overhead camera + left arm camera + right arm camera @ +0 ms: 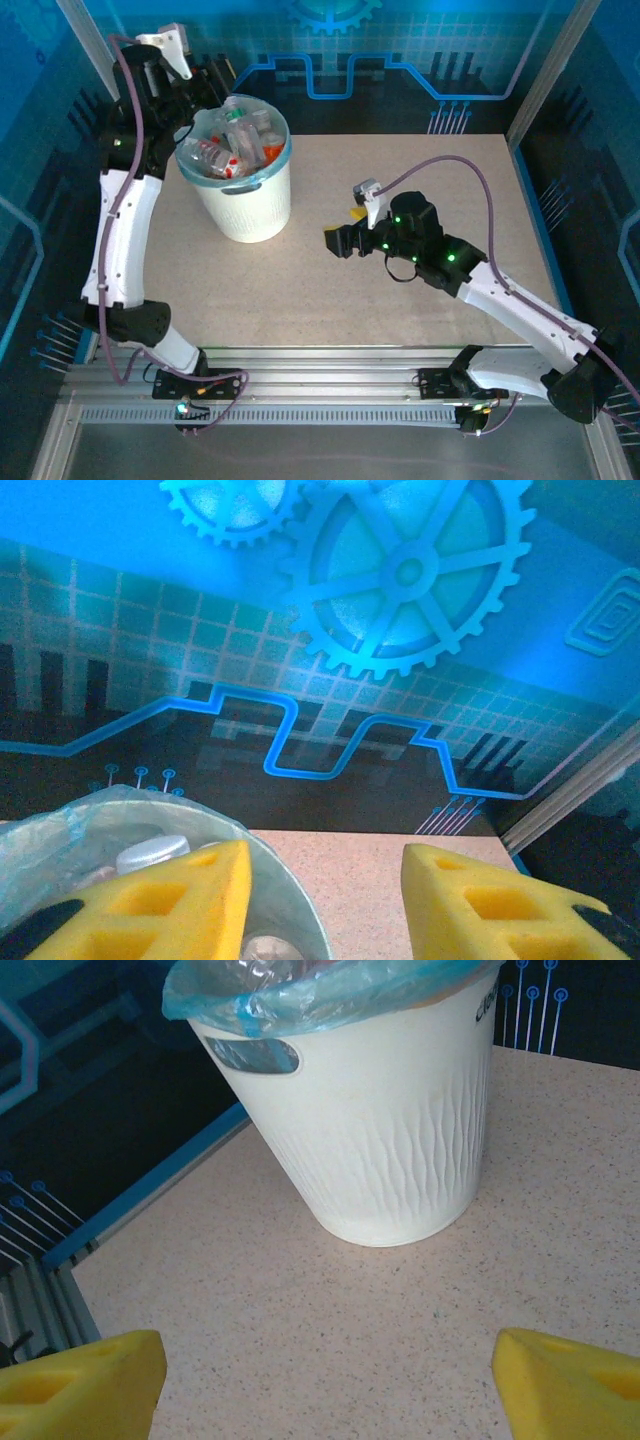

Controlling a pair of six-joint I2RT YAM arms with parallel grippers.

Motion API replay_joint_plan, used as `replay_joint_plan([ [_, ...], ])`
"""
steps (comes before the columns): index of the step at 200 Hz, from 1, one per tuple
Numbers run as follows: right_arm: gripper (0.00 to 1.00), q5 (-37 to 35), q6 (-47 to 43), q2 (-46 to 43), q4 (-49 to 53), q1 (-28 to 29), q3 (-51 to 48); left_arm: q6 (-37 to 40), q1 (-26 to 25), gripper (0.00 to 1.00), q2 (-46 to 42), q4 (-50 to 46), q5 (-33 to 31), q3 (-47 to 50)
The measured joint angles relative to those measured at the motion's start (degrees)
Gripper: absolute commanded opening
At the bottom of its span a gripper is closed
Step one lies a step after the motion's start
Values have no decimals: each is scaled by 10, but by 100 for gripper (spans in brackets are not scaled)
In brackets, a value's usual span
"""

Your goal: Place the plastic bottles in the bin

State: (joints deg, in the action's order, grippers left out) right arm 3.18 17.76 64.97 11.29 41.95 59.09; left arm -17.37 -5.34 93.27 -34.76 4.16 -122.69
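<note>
Bottles (236,142) heaped in white ribbed bin (250,205), blue liner (300,998), L jaws apart, R jaws wide, both empty

Blue-lit wall (120,630) (gear motif (410,575)), glowing circuit lines (300,750) — speckled beige tabletop (330,300)

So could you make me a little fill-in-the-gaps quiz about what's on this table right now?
The bin stands ____ on the table.
Its liner bag is light ____.
The plastic bottles lie ____ the bin.
The right arm's fingers are coloured ____.
Missing words: upright; blue; inside; yellow.
</note>
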Motion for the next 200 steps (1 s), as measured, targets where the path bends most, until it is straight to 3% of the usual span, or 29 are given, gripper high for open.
replay_joint_plan([
  [32,85,3,-2,3,6,0,1,9,0,40,123,-45,-2,-84],
  [57,85,2,7,-3,-3,0,-11,16,-1,40,158,-54,-3,-20],
  [80,85,-4,17,-24,-4,0,-35,26,-5,40,122,31,-2,70],
  [102,85,-13,21,-37,-3,0,-40,28,-8,40,79,25,-2,106],
  [118,85,-15,21,-42,-1,0,-40,28,-9,41,72,8,-2,109],
  [136,85,-19,21,-42,7,0,-35,31,-9,56,72,-7,-3,107],
  [154,86,-32,24,-42,16,0,-25,27,-9,61,72,-23,-3,87],
  [187,88,-95,37,-44,21,0,-13,28,-9,64,41,-29,-19,47],
  [200,89,-131,39,-44,26,-1,-12,28,-9,65,-19,4,-33,92],
])
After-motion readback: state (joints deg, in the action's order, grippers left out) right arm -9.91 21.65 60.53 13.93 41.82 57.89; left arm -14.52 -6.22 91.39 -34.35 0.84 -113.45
